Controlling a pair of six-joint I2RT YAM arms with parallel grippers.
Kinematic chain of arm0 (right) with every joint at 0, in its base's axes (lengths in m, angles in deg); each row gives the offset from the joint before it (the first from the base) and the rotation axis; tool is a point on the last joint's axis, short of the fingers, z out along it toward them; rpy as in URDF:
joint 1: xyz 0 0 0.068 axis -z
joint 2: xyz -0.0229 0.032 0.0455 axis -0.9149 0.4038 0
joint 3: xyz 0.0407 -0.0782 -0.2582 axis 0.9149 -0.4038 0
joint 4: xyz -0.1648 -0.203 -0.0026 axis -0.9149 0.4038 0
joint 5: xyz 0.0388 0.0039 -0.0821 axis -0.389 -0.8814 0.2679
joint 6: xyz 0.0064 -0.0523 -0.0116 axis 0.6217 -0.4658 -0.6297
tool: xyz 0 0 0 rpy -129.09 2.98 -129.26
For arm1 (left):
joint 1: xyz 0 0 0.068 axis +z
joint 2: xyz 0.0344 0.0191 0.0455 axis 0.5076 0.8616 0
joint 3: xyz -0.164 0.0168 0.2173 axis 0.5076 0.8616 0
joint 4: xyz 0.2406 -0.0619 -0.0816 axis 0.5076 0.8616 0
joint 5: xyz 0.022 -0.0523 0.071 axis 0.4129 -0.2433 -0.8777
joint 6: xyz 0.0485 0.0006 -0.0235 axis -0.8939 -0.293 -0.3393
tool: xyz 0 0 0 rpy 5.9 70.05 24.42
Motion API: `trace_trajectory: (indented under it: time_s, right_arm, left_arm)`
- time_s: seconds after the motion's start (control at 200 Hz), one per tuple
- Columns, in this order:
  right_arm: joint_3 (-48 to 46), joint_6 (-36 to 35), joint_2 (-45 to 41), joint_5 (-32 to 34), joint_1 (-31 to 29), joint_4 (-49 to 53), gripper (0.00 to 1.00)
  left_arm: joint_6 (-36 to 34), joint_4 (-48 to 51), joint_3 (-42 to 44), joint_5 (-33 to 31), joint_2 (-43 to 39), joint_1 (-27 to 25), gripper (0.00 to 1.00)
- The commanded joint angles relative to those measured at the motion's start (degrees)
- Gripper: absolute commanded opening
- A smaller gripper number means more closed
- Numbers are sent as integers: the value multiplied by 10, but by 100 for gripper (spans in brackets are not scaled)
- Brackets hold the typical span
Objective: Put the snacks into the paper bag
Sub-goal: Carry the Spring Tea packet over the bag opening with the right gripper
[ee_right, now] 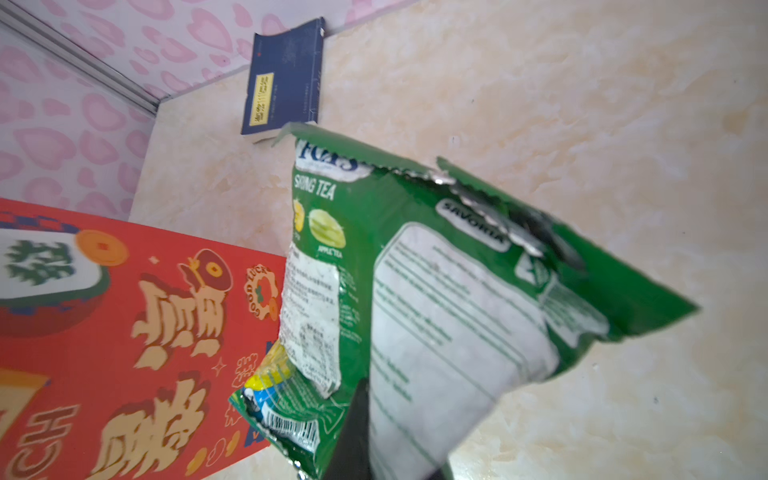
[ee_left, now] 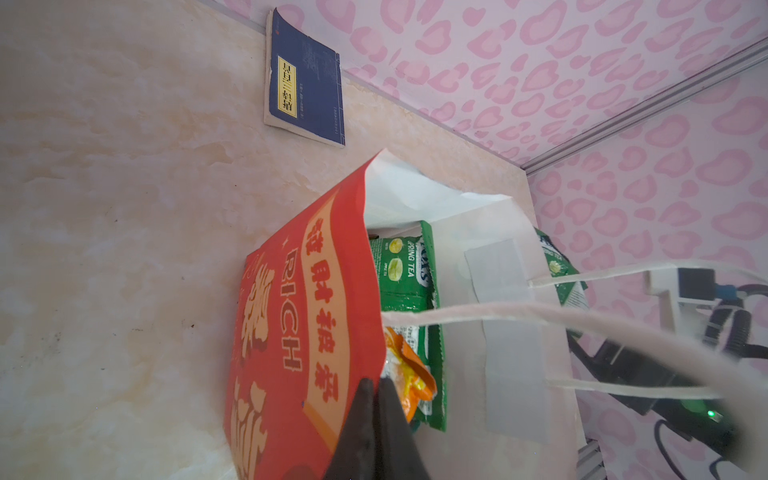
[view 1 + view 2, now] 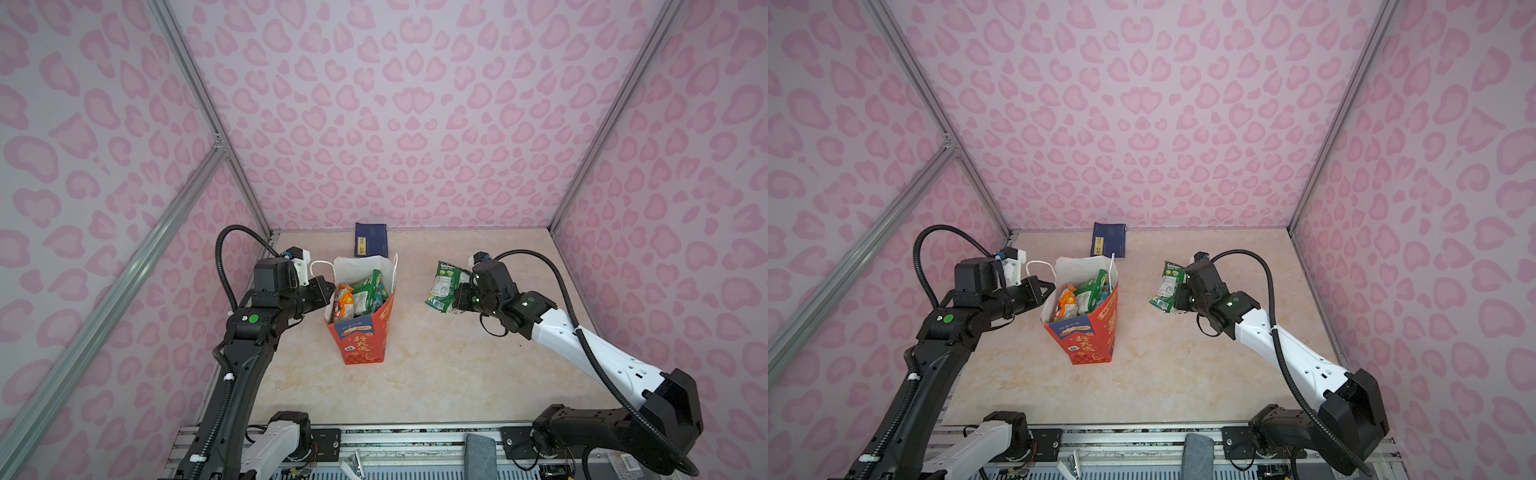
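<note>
The step in hand, as I judge it, is carrying the glossy green crinkly packet [image 3: 444, 286] to the mouth of the tall red-orange paper bag [image 3: 365, 338] and dropping it in. The right tool [image 3: 460, 296] is clamped narrow on the packet's lower edge. It holds the packet in the air, seemingly clear of the pale marbled tabletop [image 3: 436, 386], to the right of the bag and apart from it. The left tool [image 3: 331, 288] is closed to a thin pinch on the bag's left rim, which props the mouth open. The bag stands upright near the middle of the tabletop, with the other snacks [image 3: 359, 297], green and orange packets, heaped inside close to the rim.

To do it well, I would lift the packet above the rim before crossing and come down over the free side of the mouth. I would avoid the white cord handles [image 2: 519, 309] and let go only once the packet hangs between the white inner walls. The bag looks nearly full, so a packet laid flat could slide off the heap. The left pinch should be firm so the light bag does not tip if nudged. In the right wrist view the held green foil may be two overlapped packets; I cannot tell.

Readable writing: the held packet says "FOX'S", "SPRING TEA", "APPLE TEA" and "SAVORIA", with a barcode, and a packet inside the bag also shows "SPRING TEA". The bag bears "RICH", "GOOD LUCK", "100%" on its blue panel, and large Chinese characters. The flat dark-blue booklet [image 3: 371, 241] by the back wall carries a yellow label with Chinese characters
</note>
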Motion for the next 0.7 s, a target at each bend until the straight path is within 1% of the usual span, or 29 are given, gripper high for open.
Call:
trace_trajectory:
  time_s: [0.0, 0.13, 0.37, 0.505, 0.525, 0.695]
  right_arm:
    - [26, -17, -17, 41, -14, 18, 0]
    - [73, -26, -29, 58, -37, 43, 0]
    - [185, -57, -29, 121, -102, 77, 0]
    - [234, -81, -14, 161, -144, 71, 0]
    - [257, -86, -11, 167, -150, 69, 0]
    - [353, -120, 37, 189, -205, 69, 0]
  left_arm:
    - [-3, -27, 1, 4, -1, 0, 9]
    - [-3, -27, 1, 3, -1, 0, 9]
    - [-3, -27, 1, 6, -3, 0, 9]
    - [-3, -27, 0, 6, -4, 0, 9]
    - [-3, -27, 1, 6, -4, 1, 9]
    - [-3, -27, 0, 7, -4, 0, 9]
